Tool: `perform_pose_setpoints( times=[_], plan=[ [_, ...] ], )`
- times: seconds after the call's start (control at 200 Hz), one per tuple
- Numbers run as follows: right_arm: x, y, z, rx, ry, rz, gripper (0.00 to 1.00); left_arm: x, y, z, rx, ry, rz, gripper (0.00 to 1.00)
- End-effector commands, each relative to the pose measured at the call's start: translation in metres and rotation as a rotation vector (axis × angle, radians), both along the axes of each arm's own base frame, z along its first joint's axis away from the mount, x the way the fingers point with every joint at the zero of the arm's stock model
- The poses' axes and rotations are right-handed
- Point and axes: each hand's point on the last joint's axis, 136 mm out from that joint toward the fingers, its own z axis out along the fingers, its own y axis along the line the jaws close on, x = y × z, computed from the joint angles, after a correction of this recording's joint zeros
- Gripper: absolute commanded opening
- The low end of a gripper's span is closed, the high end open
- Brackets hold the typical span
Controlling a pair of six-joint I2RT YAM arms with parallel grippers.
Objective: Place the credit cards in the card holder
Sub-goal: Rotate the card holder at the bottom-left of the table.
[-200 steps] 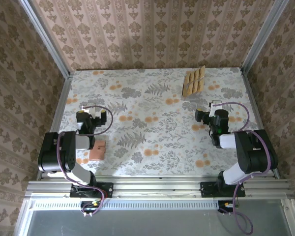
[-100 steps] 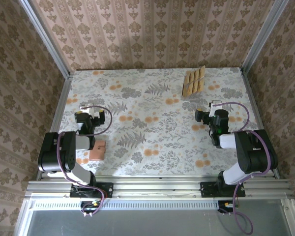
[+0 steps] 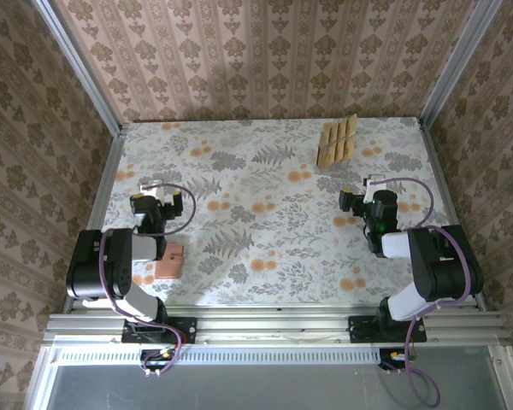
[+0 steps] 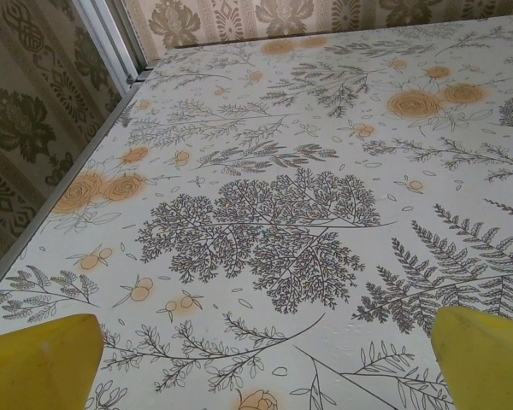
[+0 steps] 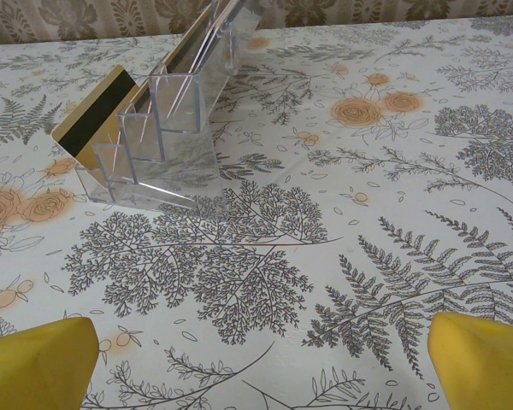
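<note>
My left gripper [image 4: 261,359] and right gripper [image 5: 261,359] are gaping wide, empty; thin tan credit cards [image 5: 92,121] are standing in a clear stepped rack [image 5: 167,141]; squarish salmon card holder [image 3: 169,261] lying flat.

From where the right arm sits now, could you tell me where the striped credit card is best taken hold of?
I would take the striped card by its exposed upper corner, coming down from above and pinching its two flat faces. It stands tilted on edge, its lower part walled in by the clear stand.
</note>
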Motion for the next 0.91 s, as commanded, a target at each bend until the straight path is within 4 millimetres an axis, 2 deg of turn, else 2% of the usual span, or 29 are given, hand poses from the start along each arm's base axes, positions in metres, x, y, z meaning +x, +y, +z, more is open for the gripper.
perform_pose_setpoints(
  times=[0.0,0.155,0.185,0.205,0.285,0.39,0.5,0.545,0.7,0.775,0.9],
  plan=[
    [0.005,0.0,0.017,-0.009,-0.032,0.012,1.0,-0.001,0.002,0.011,0.007,-0.044,0.024,1.0],
    [0.006,-0.002,0.039,-0.012,0.0,-0.005,1.0,-0.008,0.009,0.035,0.023,-0.051,0.081,1.0],
    [0.006,-0.006,0.038,-0.009,0.025,-0.026,1.0,-0.01,0.012,0.041,0.022,-0.051,0.104,1.0],
    [0.004,-0.008,0.049,-0.005,0.015,-0.047,1.0,-0.011,0.014,0.045,0.021,-0.05,0.116,1.0],
    [-0.002,-0.025,0.061,0.043,0.074,-0.174,1.0,-0.018,0.02,0.06,-0.012,-0.027,0.17,1.0],
    [-0.012,-0.037,0.075,0.123,0.149,-0.301,1.0,-0.034,0.026,0.072,-0.079,0.025,0.241,1.0],
    [-0.033,-0.05,0.086,0.283,0.144,-0.471,1.0,-0.06,0.029,0.073,-0.178,0.115,0.326,1.0],
    [-0.035,-0.041,0.091,0.326,0.138,-0.432,1.0,-0.075,0.029,0.067,-0.233,0.162,0.363,1.0],
    [-0.041,0.008,0.103,0.445,0.153,-0.183,1.0,-0.126,0.028,0.035,-0.355,0.342,0.469,1.0],
    [-0.049,0.033,0.101,0.474,0.179,-0.074,1.0,-0.149,0.028,0.018,-0.408,0.411,0.529,1.0],
    [-0.064,0.07,0.087,0.489,0.255,0.033,1.0,-0.172,0.023,-0.006,-0.485,0.475,0.584,1.0]
  ],
)
